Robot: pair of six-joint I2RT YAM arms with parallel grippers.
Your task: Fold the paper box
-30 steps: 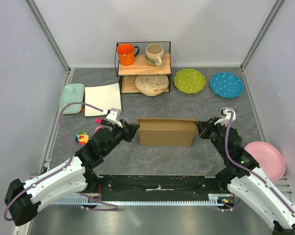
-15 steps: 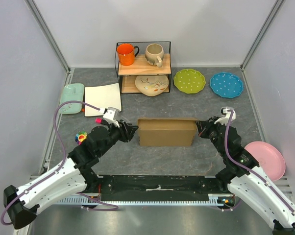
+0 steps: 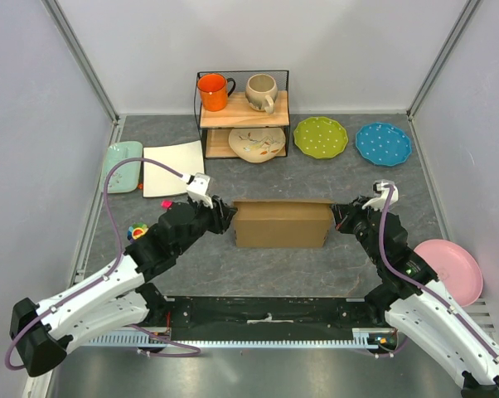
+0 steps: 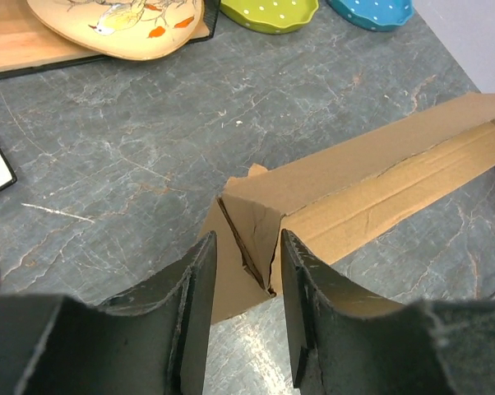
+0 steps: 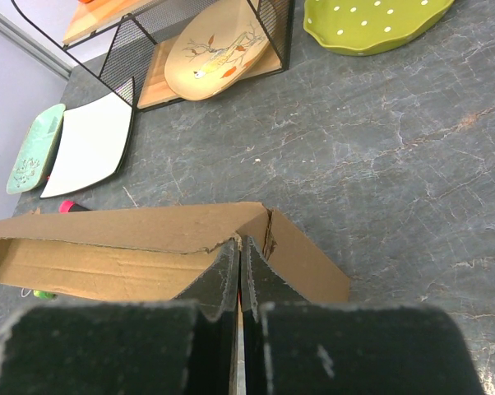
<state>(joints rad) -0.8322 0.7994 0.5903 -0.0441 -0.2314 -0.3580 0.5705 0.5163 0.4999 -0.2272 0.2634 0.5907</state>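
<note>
The left gripper stands open around one corner of the paper box. The right gripper is closed at the opposite end.

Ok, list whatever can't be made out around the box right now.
- Box, right wrist view: whether the shut jaws pinch cardboard; their own black tips hide the contact.
- Box's far end, left wrist view: cut off by the frame's right edge.
- Small colourful toy, top view: too small to identify.

no readable text, labels or numbers anywhere
</note>
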